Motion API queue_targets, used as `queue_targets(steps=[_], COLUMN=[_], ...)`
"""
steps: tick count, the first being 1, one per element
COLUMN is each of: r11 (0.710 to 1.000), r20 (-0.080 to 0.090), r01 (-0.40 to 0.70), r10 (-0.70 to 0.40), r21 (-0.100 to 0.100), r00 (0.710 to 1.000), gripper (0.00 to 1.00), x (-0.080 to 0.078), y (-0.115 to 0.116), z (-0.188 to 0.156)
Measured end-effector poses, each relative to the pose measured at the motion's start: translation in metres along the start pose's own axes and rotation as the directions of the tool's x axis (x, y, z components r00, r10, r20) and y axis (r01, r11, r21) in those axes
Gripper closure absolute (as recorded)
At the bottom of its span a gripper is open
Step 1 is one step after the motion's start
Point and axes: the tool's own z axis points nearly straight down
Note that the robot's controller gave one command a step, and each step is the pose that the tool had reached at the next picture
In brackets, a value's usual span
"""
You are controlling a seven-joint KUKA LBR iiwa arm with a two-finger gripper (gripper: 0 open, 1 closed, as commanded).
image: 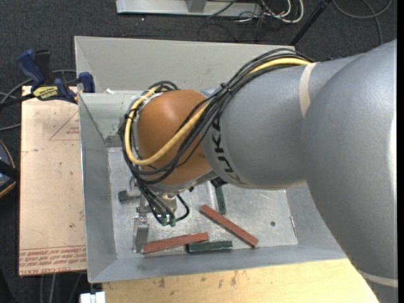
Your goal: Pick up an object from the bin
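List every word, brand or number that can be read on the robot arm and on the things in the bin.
"UKA": black letters running sideways on the grey arm. The start of the word is hidden behind the cables.
Flat reddish-brown strip at the bin's near wall: no print to be seen.
Slanted reddish-brown strip: no print to be seen.
Dark green bar: any marking is too small to read.

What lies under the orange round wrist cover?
Past the cover's edge show a reddish-brown flat stick, a dark green bar and a small grey metal piece. The bin floor directly beneath is covered.
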Motion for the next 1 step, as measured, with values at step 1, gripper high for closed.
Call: queue_targets(steps=[1], r11=[1.0], r20=[0.007], r01=[-0.005], r10=[0.005], r21=[-0.002], r00=[1.0], gripper=[0.0], x=[-0.0024], y=[-0.0012], z=[-0.0043])
